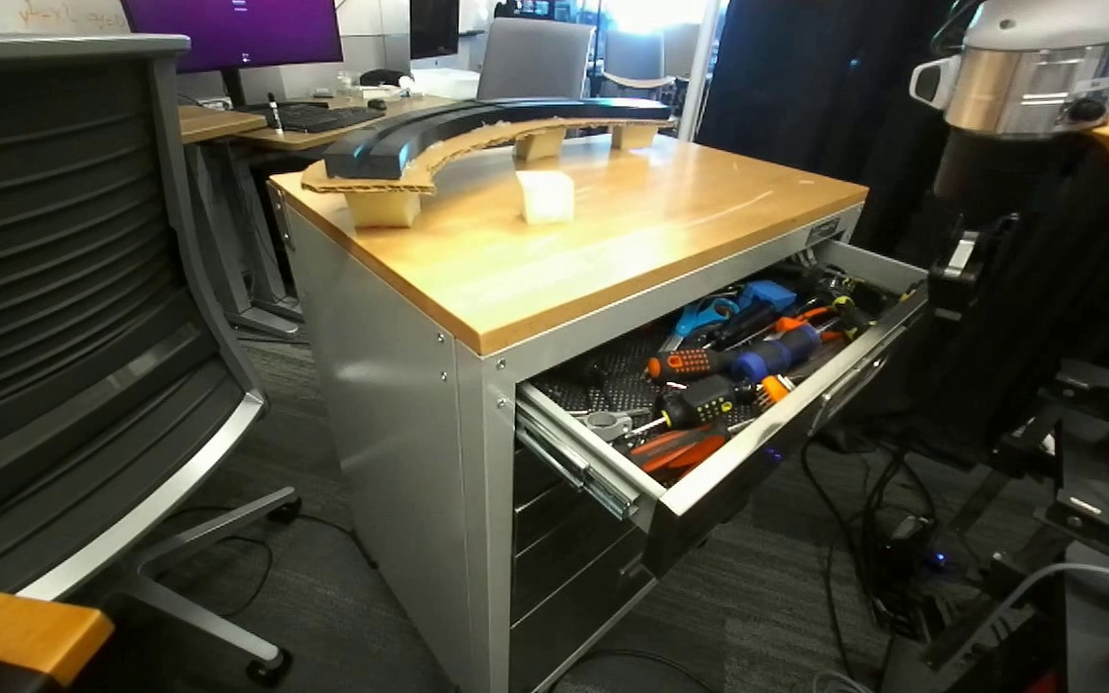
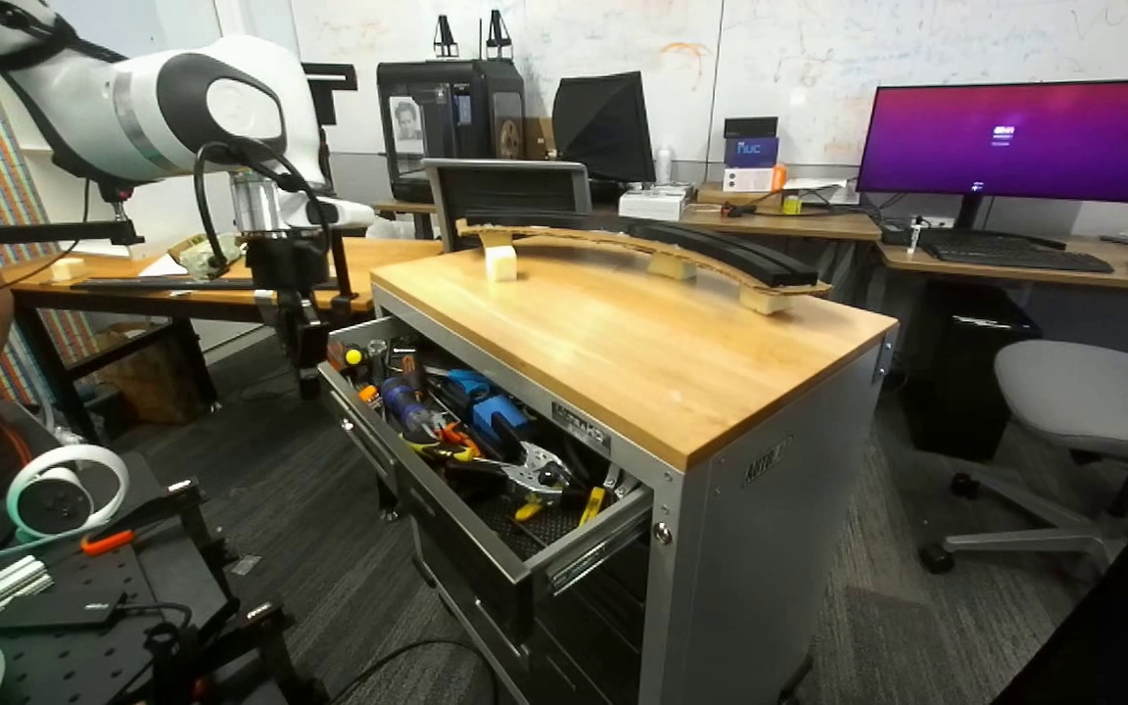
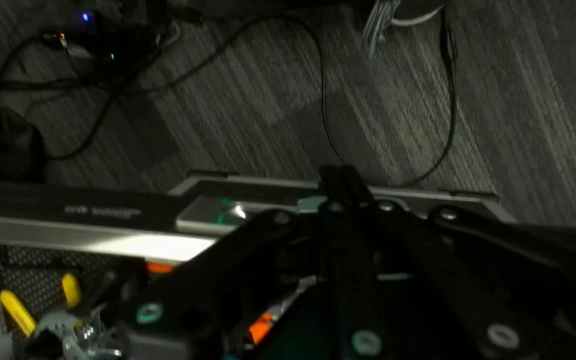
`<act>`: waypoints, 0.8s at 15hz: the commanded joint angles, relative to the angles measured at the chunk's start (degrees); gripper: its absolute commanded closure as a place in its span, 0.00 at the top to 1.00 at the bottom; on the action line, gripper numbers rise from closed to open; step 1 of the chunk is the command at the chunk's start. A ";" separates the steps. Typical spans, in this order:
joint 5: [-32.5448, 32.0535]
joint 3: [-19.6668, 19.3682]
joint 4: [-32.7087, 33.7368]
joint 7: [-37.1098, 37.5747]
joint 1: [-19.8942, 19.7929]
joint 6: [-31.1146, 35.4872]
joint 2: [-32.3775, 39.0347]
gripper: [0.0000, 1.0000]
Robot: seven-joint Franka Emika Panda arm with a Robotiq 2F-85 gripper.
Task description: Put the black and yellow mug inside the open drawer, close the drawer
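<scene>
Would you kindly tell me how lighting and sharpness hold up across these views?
In an exterior view, a bright light flares at the top and the pale block looks washed out; the wrist view is dim, the claw almost black, the drawer glinting along its rim, nearby lettering too blurred to read.

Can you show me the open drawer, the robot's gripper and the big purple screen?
Open drawer (image 1: pixel 766 425), in an exterior view: its front rim.
Gripper (image 3: pixel 340 175), in the wrist view: midway between its tips.
Purple screen (image 2: pixel 1019 144), in an exterior view: middle of its display.
</scene>
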 commanded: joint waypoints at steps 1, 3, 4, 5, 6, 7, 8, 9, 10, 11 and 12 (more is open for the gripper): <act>5.52 0.94 2.06 -5.89 -2.15 -3.20 4.63 0.07; 3.74 0.97 1.89 -5.63 -2.76 2.34 7.67 0.06; 2.96 0.93 1.90 -4.99 -2.87 5.48 9.41 0.06; 1.84 0.87 1.87 -4.13 -2.80 9.09 11.22 0.05; 0.98 0.68 1.95 -3.49 -2.57 12.56 12.96 0.06; -1.35 0.24 2.06 -2.04 -2.13 16.80 14.62 0.05; -3.57 -0.48 2.34 -0.68 -1.46 20.46 16.14 0.06; -7.13 -1.82 2.76 1.66 -0.49 24.28 17.25 0.06; -11.43 -3.87 3.22 4.45 0.96 27.55 18.07 0.05; -17.65 -5.95 4.09 8.49 2.15 28.95 18.29 0.05; -22.20 -8.60 4.98 11.56 4.14 29.37 18.28 0.06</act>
